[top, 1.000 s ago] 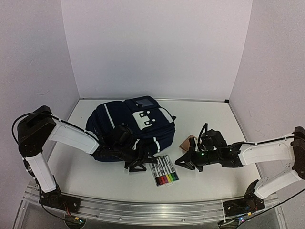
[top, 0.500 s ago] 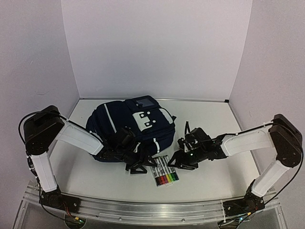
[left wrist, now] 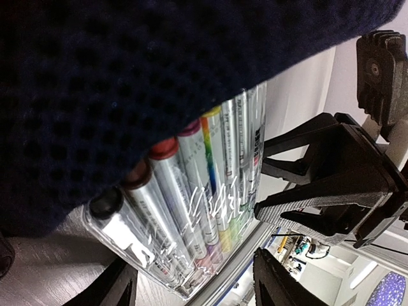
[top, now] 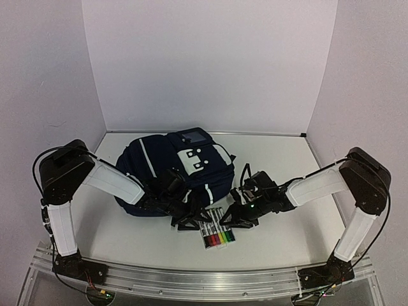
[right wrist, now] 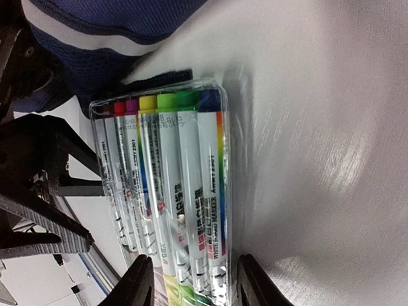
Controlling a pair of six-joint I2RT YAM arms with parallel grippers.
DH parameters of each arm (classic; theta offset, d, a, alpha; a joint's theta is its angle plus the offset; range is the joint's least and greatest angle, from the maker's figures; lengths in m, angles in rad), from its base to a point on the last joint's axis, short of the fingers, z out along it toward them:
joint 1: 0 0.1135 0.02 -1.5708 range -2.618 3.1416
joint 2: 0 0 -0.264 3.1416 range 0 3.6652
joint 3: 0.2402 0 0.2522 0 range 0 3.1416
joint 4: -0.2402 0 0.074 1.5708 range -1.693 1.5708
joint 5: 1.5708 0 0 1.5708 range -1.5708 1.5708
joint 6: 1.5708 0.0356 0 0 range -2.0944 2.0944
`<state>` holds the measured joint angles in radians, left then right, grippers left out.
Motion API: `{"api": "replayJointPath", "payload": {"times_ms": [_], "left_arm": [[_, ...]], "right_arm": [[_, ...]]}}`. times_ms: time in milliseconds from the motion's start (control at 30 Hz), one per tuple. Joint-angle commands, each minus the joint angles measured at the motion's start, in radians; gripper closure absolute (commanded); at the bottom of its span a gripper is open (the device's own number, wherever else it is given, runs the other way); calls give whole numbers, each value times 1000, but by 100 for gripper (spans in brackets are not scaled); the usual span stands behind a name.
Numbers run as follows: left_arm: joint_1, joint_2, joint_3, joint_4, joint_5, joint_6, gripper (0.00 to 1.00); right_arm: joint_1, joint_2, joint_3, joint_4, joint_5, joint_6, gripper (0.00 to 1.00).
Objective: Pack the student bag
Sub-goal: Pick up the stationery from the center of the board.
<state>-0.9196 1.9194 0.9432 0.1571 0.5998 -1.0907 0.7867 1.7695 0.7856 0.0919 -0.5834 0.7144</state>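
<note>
The student bag [top: 172, 167], navy with white stripes, lies at centre left; its mesh fabric [left wrist: 95, 83] fills the left wrist view. A clear pack of coloured markers [top: 217, 233] lies flat just in front of it. My left gripper [top: 191, 220] is open, and its fingers stand either side of the marker pack's [left wrist: 191, 204] end with a gap showing. My right gripper [top: 231, 217] is open too. From the other side its fingers straddle the marker pack [right wrist: 169, 185], one over the pack and one by its edge. The two grippers nearly face each other.
The bag's black straps and buckles [top: 180, 217] trail by the left gripper. An aluminium rail [top: 191, 275] runs along the near table edge. White walls close in the back and sides. The right gripper's body [left wrist: 338, 185] looms close in the left wrist view.
The right arm came down and slightly left beside the marker pack, and its gripper went from shut to open. The left gripper stayed by the pack and narrowed a little.
</note>
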Motion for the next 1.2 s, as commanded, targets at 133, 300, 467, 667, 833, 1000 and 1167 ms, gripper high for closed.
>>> {"api": "replayJointPath", "payload": {"times_ms": [133, 300, 467, 667, 833, 1000, 1167], "left_arm": [[-22, 20, -5, 176, -49, 24, 40], [-30, -20, -27, 275, -39, 25, 46], [-31, -91, -66, 325, -53, 26, 51], [-37, -88, -83, 387, -23, -13, 62], [-42, -110, -59, 231, -69, -1, 86], [-42, -176, -18, 12, -139, 67, 100], [-42, -268, 57, -137, -114, 175, 100]], "right_arm": [[26, 77, 12, 76, -159, 30, 61], [26, 71, 15, 105, -199, 73, 61], [25, 58, 15, 112, -188, 106, 63], [26, 41, 1, 146, -161, 151, 64], [26, -18, -18, 147, -114, 175, 65], [26, -120, -33, 102, -14, 179, 59], [25, -267, -19, -16, 118, 125, 49]]}}
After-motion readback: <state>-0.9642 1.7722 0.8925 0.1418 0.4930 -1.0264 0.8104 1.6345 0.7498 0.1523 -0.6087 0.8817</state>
